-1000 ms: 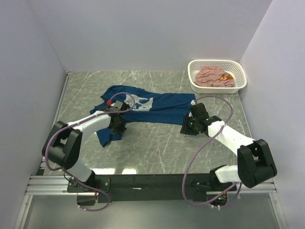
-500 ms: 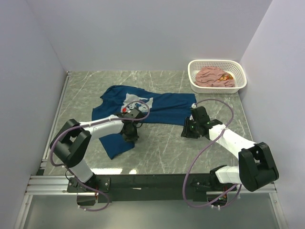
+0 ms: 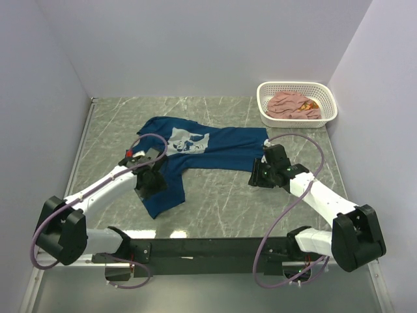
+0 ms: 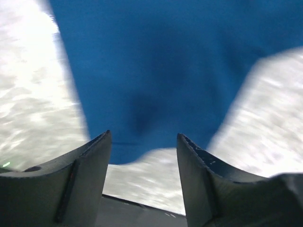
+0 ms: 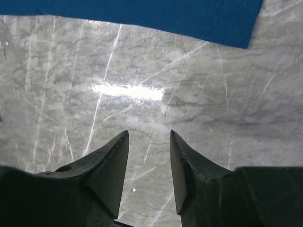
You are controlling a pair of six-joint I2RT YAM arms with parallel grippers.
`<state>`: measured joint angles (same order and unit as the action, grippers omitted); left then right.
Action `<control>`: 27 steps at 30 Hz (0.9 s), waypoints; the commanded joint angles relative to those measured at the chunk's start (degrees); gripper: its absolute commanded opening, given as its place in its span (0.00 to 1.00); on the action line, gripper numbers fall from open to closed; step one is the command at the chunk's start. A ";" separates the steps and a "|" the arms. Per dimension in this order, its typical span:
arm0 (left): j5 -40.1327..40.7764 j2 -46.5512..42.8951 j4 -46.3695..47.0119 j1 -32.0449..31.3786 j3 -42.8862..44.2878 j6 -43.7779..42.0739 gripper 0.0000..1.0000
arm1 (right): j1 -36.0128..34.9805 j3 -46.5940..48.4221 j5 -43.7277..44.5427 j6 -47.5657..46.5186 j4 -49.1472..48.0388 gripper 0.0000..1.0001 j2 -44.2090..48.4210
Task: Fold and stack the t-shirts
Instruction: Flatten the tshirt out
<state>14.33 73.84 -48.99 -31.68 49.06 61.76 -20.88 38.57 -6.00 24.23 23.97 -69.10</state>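
A navy blue t-shirt point(image 3: 215, 147) with a white chest print lies spread on the marble table, one part folded down toward the near left point(image 3: 163, 195). A dusty pink t-shirt point(image 3: 293, 104) lies crumpled in the basket. My left gripper point(image 3: 151, 184) is open and empty over the folded part; the left wrist view shows blue cloth point(image 4: 156, 71) beyond my left gripper point(image 4: 143, 138). My right gripper point(image 3: 256, 177) is open and empty above bare table just near of the shirt's right edge; the right wrist view shows that edge point(image 5: 142, 14) beyond my right gripper point(image 5: 149, 135).
A white perforated basket point(image 3: 329, 117) stands at the far right corner. Grey walls close in the table on the left, back and right. A black rail point(image 3: 208, 248) runs along the near edge.
My left gripper swung right across the shirt's folded part, then back to the left, and the flap now lies flatter toward the near side. My right gripper has barely moved.
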 commanded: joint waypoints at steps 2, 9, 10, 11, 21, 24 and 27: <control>2.81 -3.52 -3.57 5.48 -4.67 2.67 0.60 | -0.39 1.43 0.99 -0.94 1.08 0.48 2.04; 1.23 -2.22 0.47 11.99 -7.57 -1.28 0.59 | -0.39 0.72 0.46 -1.03 1.17 0.48 2.39; 1.06 -1.69 1.00 12.34 -8.01 -1.46 0.59 | -0.47 0.72 0.46 -1.03 1.26 0.48 2.39; 0.97 -1.16 1.87 12.43 -8.27 -1.64 0.59 | -0.39 0.72 0.46 -1.03 1.26 0.48 2.48; -2.02 7.09 9.17 13.58 -11.35 -3.92 0.58 | -0.39 1.16 0.55 -1.29 1.96 0.48 2.57; -3.68 8.68 10.32 13.66 -12.66 -4.01 0.48 | -0.47 1.42 0.90 -1.29 2.40 0.48 2.39; -3.95 8.95 10.15 13.66 -13.11 -4.01 0.39 | -0.39 1.86 1.51 -1.20 2.93 0.48 2.13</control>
<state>11.51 79.07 -41.65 -17.98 39.62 58.13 -20.88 38.57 -5.61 23.86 25.98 -67.96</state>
